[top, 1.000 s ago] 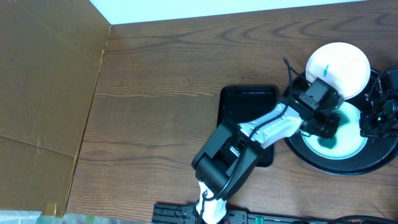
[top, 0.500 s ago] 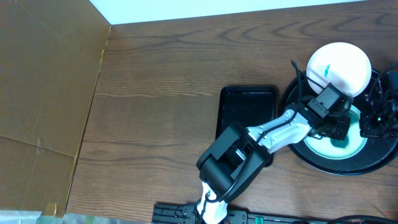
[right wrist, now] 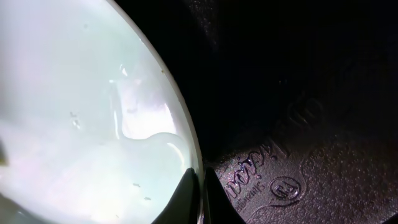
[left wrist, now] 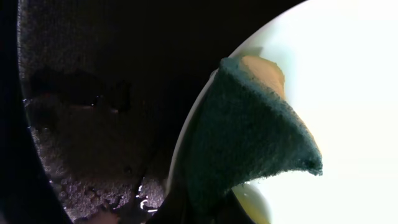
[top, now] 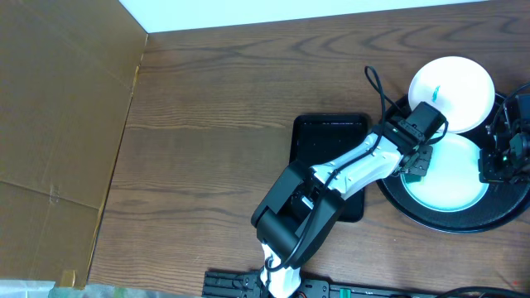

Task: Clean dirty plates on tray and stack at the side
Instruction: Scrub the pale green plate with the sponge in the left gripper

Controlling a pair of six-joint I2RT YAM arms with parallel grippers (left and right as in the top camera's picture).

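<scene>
While the left fingers (top: 416,162) are clamping a green sponge (left wrist: 249,137) against the left rim of the near plate (top: 447,178), the right fingers (right wrist: 198,186) are pinching its right rim. The plate is lying on the round tray (top: 431,217) at the surface's right edge, stretching rightward from the sponge.

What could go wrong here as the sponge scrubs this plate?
The right fingers pinch only the thin rim of the wet plate; it may slip. The sponge sits at that plate's edge and could slide off onto the tray. The left arm passes close to the second plate and might knock it.
</scene>
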